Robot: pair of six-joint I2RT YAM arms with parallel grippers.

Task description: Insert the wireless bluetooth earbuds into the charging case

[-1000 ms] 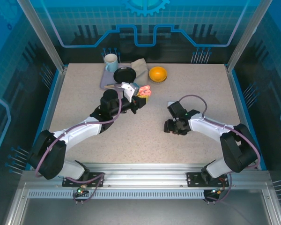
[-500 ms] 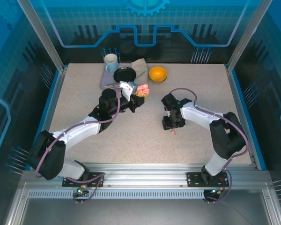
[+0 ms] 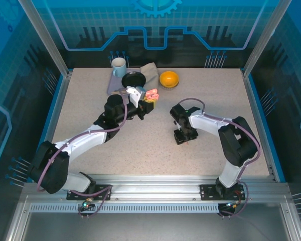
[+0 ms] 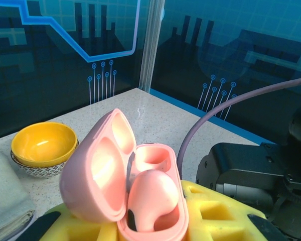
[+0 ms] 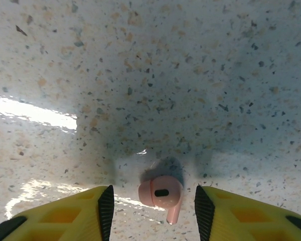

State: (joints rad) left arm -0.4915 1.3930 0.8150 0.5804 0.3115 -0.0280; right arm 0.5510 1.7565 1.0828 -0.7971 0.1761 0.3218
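One pink earbud lies on the tabletop between the half-open right claw's fingers, touching neither; left claw clamps the open charging case, second earbud seated inside, yellow bowl farther back

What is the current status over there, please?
Left gripper shut on open pink case, first earbud seated. Right gripper open astride second earbud on table. Nothing blocking.

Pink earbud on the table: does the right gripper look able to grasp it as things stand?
Probably yes. The pink earbud lies on the bare table between the open fingers of the right gripper, and nothing stands between them and it.
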